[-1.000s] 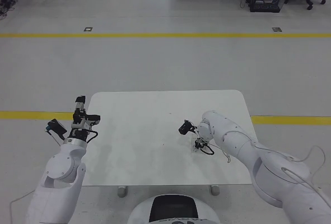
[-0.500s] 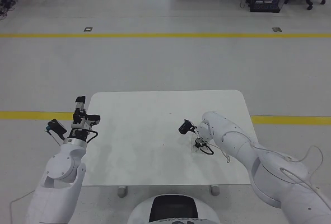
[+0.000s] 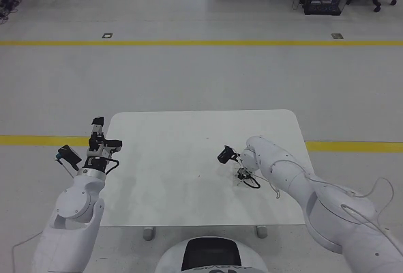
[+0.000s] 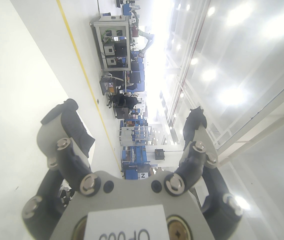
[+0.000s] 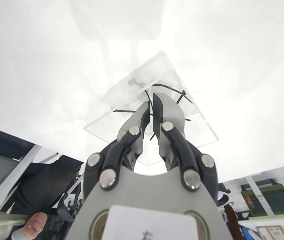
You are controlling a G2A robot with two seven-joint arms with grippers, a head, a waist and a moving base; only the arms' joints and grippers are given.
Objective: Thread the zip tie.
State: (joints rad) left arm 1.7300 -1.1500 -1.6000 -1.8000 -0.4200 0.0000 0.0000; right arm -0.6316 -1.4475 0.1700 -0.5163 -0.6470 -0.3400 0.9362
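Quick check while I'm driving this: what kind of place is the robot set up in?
Most likely a large industrial hall or robotics lab: a yellow line marked across a pale open floor, a rack of equipment with more workstations behind it, and a high ceiling with rows of lights.

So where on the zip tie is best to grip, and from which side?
Probably the zip tie strap arching off the clear plate, from above, straddling it, as the right gripper sits now. The plate lies flat on the table, so sideways approaches would hit it.
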